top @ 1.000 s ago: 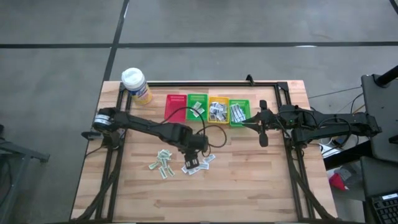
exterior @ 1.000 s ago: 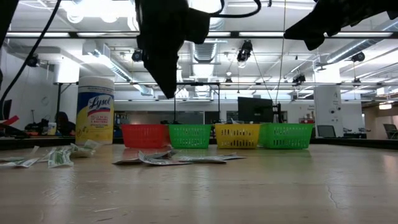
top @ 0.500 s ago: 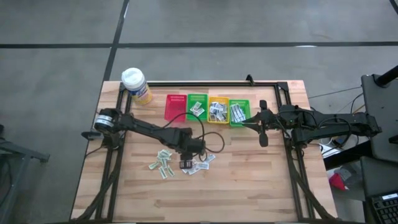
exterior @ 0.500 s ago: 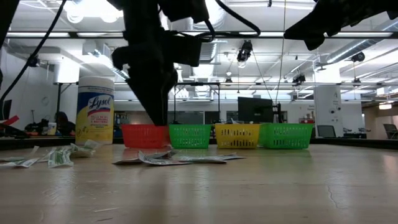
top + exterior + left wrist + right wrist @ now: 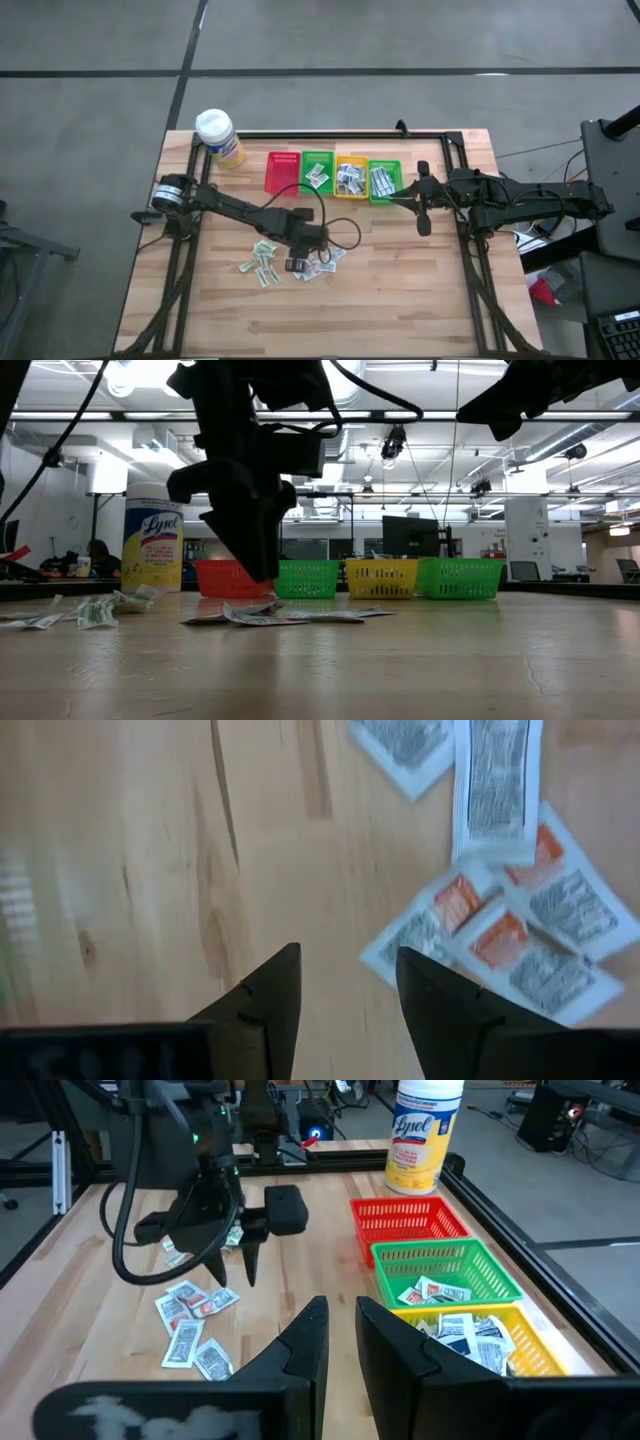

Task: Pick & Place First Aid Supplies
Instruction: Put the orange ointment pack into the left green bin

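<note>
Our left gripper (image 5: pixel 340 995) spread and empty, low over packets (image 5: pixel 510 935) just ahead, our right gripper (image 5: pixel 421 207) narrowly parted, empty, beside the baskets (image 5: pixel 368 194)

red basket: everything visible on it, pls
The red basket is a small rectangular plastic bin with slotted, mesh-like walls and a solid rim. It stands upright on the wooden table, at the end of a row of four baskets, nearest the yellow bottle, with its long side close against a green basket. No packets show inside it; it looks empty. Neither gripper touches it.
</note>
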